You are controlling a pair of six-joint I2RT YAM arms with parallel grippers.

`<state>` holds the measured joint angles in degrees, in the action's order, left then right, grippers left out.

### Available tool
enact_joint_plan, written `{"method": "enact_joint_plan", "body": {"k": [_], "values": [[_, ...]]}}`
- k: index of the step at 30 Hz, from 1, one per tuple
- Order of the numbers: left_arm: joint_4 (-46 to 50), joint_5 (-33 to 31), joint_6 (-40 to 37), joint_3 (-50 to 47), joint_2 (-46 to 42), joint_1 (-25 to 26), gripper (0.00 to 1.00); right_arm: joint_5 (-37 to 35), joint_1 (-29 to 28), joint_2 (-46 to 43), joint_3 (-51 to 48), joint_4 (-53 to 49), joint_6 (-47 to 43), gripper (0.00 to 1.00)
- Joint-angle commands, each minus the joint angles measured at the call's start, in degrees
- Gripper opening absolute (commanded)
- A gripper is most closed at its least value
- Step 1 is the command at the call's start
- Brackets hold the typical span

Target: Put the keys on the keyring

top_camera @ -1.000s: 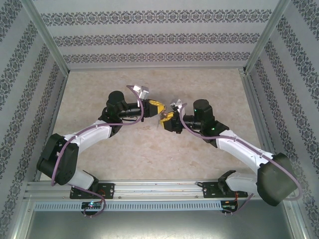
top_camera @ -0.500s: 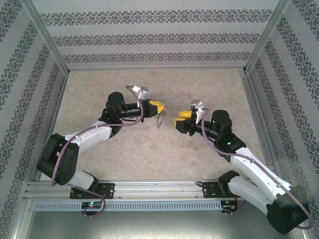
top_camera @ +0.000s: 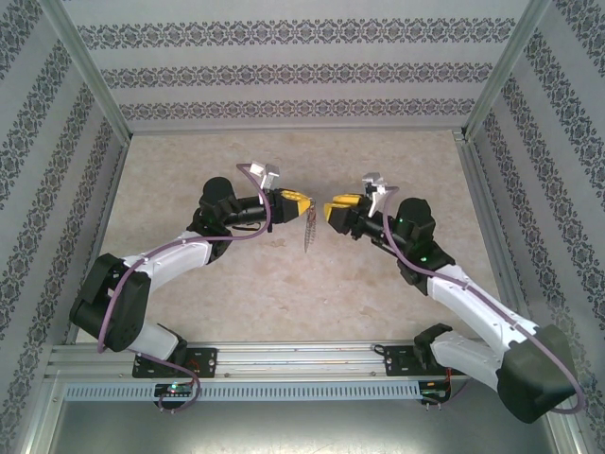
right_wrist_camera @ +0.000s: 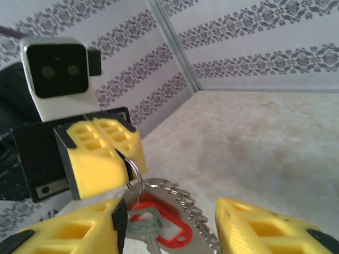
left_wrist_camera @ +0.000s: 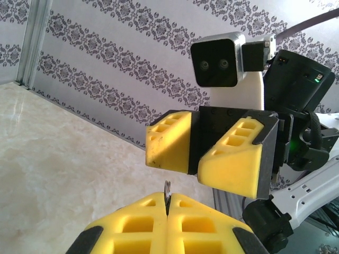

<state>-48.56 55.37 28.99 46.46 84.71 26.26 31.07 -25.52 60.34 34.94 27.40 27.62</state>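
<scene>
Hanging from left gripper [top_camera: 304, 205]: keyring [top_camera: 308, 235], in the air over mid table [top_camera: 236, 303]. Left fingers [left_wrist_camera: 143, 222] pressed together, clamped on a thin wire ring [left_wrist_camera: 167, 191] at its top. Key [right_wrist_camera: 159, 231], grey head, lies against the clip-edged loop just below those fingers; threaded or not, cannot tell. Right gripper [top_camera: 330, 210] faces the left one, near, jaws apart, holding nothing
</scene>
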Motion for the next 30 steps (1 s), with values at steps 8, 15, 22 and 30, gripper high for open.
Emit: {"method": "enact_joint_plan", "body": {"k": [8, 15, 22, 30], "values": [[-6.72, 0.01, 2.38, 0.12, 0.04, 0.65, 0.00, 7.71, 0.17, 6.08, 3.21, 12.44, 7.41, 0.43], [-6.48, 0.17, 2.56, 0.84, 0.46, 0.73, 0.00, 9.05, -0.44, 7.40, 3.72, 13.60, 7.72, 0.36], [-6.38, 0.17, 2.57, 1.09, 0.46, 0.84, 0.00, 10.21, -1.07, 8.92, 4.36, 14.26, 7.94, 0.32], [-5.72, 0.20, 2.32, 1.40, 0.38, 0.99, 0.00, 10.77, -1.20, 9.36, 4.70, 14.43, 7.83, 0.17]]}}
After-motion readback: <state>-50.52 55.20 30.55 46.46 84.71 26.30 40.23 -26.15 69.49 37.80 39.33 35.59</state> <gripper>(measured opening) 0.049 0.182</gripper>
